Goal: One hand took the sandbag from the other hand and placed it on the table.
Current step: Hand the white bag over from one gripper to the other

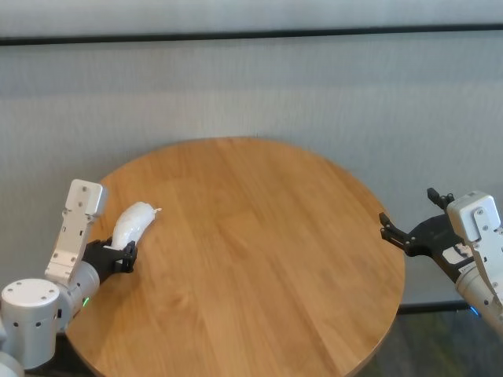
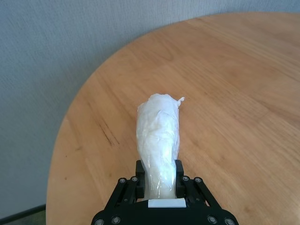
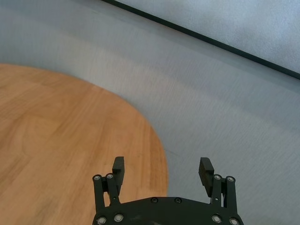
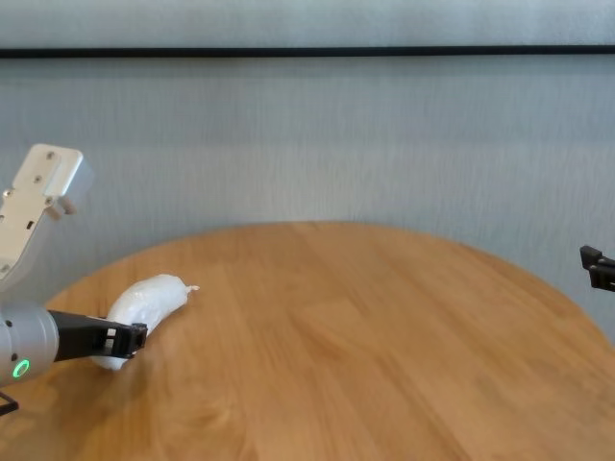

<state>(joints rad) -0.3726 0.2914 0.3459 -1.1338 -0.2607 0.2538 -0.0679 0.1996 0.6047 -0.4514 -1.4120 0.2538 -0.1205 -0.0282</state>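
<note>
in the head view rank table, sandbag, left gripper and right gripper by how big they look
1. table
2. right gripper
3. sandbag
4. left gripper, partly in front of the sandbag

The right gripper and sandbag look close in size, so that order is unsure.

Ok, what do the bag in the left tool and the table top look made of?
The sandbag looks like a white, lumpy filling in glossy clear plastic film: wrinkled sheen, twisted tip. The table looks like smooth orange-brown wood, with visible grain lines; possibly veneer.

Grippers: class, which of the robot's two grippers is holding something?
The left gripper, green-lit, is shut on the white sandbag over the table. The right gripper is open and empty at the table's edge.
</note>
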